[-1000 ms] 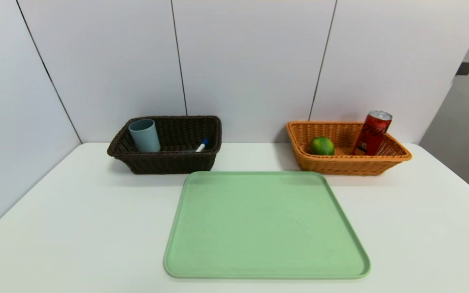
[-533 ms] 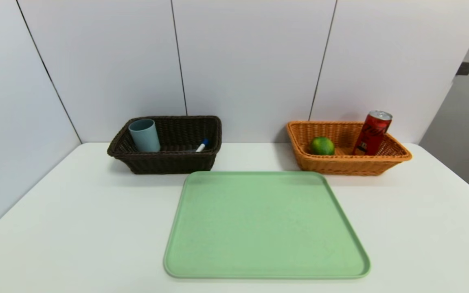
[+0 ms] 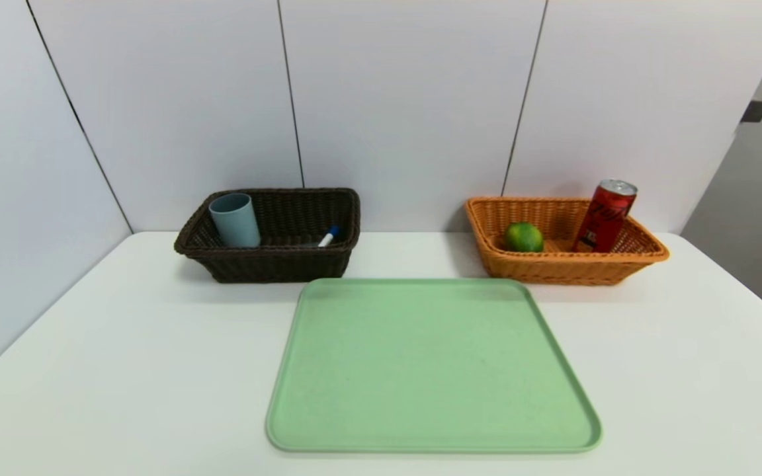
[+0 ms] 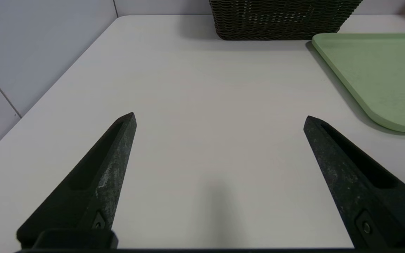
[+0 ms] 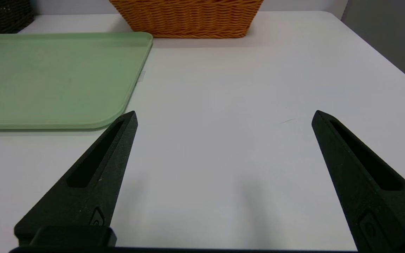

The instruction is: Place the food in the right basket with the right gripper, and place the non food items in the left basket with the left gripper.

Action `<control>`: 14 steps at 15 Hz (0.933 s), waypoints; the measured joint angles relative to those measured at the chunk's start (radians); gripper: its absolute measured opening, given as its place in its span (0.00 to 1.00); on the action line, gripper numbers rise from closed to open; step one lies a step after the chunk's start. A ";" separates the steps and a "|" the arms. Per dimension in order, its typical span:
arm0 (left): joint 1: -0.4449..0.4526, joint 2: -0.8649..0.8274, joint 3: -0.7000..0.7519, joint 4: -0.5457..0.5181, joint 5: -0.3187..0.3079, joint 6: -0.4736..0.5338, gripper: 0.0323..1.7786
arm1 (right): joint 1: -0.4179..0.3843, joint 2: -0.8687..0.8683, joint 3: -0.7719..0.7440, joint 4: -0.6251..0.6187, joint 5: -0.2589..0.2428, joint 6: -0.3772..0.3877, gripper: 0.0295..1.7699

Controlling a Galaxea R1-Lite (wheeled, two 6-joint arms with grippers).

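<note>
Across the head-view pictures nothing on the counter (image 3: 123,370) has shifted: no item has moved, come or gone, and no arm has entered that view. The wrist views have no earlier pictures to compare with, so any change at either pincer cannot be told.

We see the left gripper (image 4: 220,117) as two matte black, tapering pointed fingers (image 4: 97,182), scuffed pale grey, each with a long recessed slot and a small screw near its base. The right gripper (image 5: 223,116) looks alike, its fingers (image 5: 90,182) cleaner.
</note>
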 joint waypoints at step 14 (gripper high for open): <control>0.000 0.000 0.000 -0.001 -0.001 -0.002 0.95 | 0.000 0.000 0.003 -0.007 -0.002 0.006 0.97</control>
